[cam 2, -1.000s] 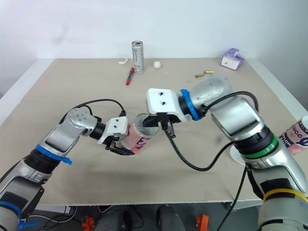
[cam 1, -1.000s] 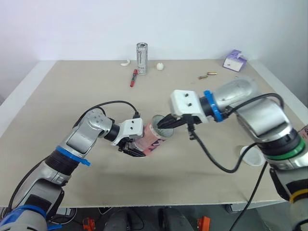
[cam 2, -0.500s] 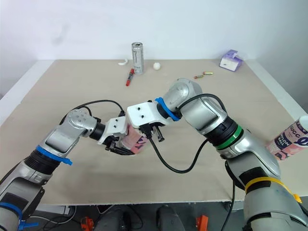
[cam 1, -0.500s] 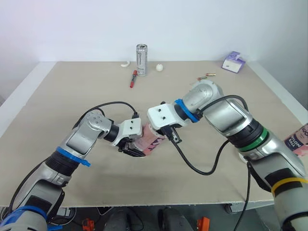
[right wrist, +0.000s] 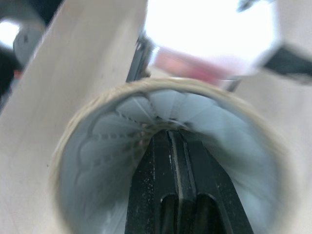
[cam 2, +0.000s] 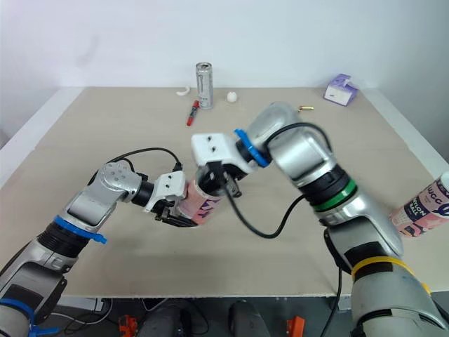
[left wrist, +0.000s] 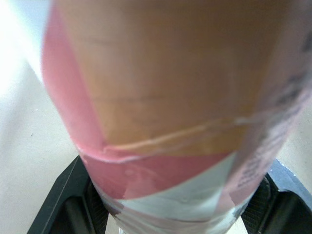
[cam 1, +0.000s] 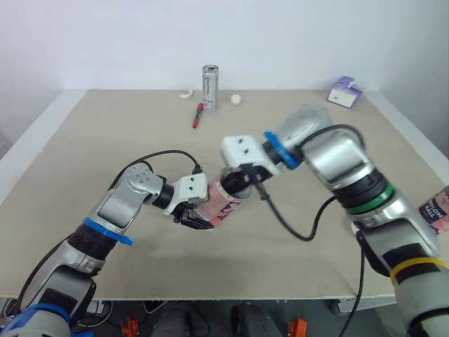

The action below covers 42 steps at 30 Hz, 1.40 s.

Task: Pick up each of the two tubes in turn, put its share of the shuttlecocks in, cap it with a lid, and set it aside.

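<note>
- Tube (cam 1: 223, 203): it is held above the tabletop (cam 1: 105, 140), near its middle, tilted with the open mouth turned up and towards the right arm, so that the mouth can be reached head-on.
- The left claw (cam 1: 198, 215) is clamped around the lower part of the tube. In the left wrist view a black finger is seen on each side of the pink wall. A grip this low leaves the mouth free.
- The right claw (cam 1: 240, 181) is set into the mouth of the tube with its two fingers pressed together. Held narrow like this, they fit inside the rim.
- White feathers of shuttlecocks (right wrist: 122, 131) are seen deep in the tube, just past the fingertips. The step is judged to be the pushing down of the shuttlecocks to make room for a lid.
- No lid is on this tube, so capping is judged not yet done.
- A second tube (cam 2: 426, 202) is seen at the far right. Whether it rests on the tabletop cannot be told.
- A can (cam 1: 210, 77) and a red marker (cam 1: 198, 114) lie at the far edge, well apart from the work.
</note>
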{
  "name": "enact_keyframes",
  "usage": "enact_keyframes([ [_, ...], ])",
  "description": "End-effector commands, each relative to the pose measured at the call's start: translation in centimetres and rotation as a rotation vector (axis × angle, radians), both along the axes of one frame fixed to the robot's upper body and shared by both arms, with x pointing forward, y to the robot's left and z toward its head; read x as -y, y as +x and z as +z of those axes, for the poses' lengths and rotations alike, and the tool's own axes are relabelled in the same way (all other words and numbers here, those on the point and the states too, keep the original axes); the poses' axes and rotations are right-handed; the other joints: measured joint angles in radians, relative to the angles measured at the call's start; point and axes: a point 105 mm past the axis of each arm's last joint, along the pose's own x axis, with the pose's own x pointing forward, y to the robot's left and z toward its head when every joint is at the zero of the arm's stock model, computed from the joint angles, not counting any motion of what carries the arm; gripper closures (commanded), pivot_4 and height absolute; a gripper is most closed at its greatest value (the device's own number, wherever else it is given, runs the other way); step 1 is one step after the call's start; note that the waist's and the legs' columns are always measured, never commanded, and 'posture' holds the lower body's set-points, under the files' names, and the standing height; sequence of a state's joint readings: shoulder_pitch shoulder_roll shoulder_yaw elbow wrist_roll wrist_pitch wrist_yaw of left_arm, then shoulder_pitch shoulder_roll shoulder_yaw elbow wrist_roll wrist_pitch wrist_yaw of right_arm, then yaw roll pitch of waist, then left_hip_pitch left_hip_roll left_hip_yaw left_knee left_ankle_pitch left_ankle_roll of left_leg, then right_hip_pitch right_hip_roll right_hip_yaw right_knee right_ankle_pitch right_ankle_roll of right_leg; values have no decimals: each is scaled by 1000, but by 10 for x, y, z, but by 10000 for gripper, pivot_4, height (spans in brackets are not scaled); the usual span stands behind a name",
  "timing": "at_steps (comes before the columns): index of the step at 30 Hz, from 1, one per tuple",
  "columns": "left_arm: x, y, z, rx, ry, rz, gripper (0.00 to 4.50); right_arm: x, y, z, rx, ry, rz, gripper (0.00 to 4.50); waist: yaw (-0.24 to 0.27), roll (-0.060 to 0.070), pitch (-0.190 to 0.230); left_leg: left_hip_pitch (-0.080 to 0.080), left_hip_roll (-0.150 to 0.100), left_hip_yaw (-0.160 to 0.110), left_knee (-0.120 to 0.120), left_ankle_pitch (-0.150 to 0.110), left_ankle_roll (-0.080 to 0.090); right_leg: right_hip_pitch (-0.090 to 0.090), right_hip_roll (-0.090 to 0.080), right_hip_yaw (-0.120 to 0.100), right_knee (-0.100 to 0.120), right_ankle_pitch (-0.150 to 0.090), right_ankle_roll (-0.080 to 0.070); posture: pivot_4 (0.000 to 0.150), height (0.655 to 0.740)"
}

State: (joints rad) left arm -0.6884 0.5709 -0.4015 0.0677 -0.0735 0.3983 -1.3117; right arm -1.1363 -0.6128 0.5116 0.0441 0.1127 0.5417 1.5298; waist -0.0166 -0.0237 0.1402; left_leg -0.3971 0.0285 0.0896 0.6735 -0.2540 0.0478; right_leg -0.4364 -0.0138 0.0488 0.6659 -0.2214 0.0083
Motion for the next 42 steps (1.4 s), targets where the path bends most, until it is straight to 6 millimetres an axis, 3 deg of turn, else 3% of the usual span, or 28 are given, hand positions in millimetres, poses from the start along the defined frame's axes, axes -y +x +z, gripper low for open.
enact_keyframes([
  [1, -9, 5, -20, -21, 32, 47, 15153, 22, -15, 49, 7, 143, -41, 44203, 0, 0, 0, -2, -2, 1, 0, -1, 0, -1, -3, -2, -1, 2, 4, 1500, 7400],
  [5, -7, 19, -15, 24, -52, 89, 15153, 53, -15, 80, 44, 274, -180, 44203, 5, 0, 0, -4, -6, -1, 1, -1, 0, -1, -9, -6, -2, 1, 5, 1500, 7400],
  [10, 4, 24, -7, 31, -229, 116, 15153, 81, -18, 87, 35, 397, -328, 44203, 2, -1, 1, -4, -7, 1, 3, 1, 2, 0, -16, -6, -4, 2, 8, 1500, 7400],
  [18, 30, 5, -13, 23, -454, 91, 15153, 119, -25, 45, 4, 377, -551, 44203, 2, -1, 2, -11, -7, 0, 1, 0, 3, -6, -17, -6, -4, 4, 13, 1500, 7400],
  [23, 43, -10, -26, -3, -481, 58, 15153, 152, -17, 11, 19, 273, -707, 44203, 2, -1, 2, -12, -8, -2, 0, -2, 3, -4, -16, -6, -8, 3, 14, 1500, 7400],
  [28, 47, -14, -27, -4, -501, 45, 15153, 186, -13, -18, 20, 145, -835, 44203, 1, -1, 2, -12, -8, -1, -1, -2, 3, -2, -12, -5, -15, 5, 17, 1500, 7400],
  [32, 48, -16, -28, -14, -504, 26, 15153, 215, -17, -37, -35, 51, -932, 31035, 2, -1, 2, -12, -8, -1, -1, -2, 4, -1, -12, -5, -18, 6, 19, 1500, 7400],
  [35, 49, -17, -30, -13, -495, 12, 15153, 229, -19, -43, -53, 20, -978, 16103, 1, -1, 3, -12, -8, 0, -1, -3, 5, -1, -12, -4, -18, 6, 19, 1500, 7400],
  [39, 50, -18, -30, -7, -490, -2, 15153, 244, -19, -47, -63, 8, -1029, 219, 1, 0, 3, -12, -8, -1, -1, -3, 5, 0, -11, -4, -18, 6, 19, 1500, 7400],
  [42, 48, -19, -31, -5, -483, -8, 15153, 265, -22, -52, -47, -62, -1068, 219, 1, 0, 3, -12, -8, -1, -1, -3, 5, 0, -11, -4, -18, 6, 19, 1500, 7400],
])
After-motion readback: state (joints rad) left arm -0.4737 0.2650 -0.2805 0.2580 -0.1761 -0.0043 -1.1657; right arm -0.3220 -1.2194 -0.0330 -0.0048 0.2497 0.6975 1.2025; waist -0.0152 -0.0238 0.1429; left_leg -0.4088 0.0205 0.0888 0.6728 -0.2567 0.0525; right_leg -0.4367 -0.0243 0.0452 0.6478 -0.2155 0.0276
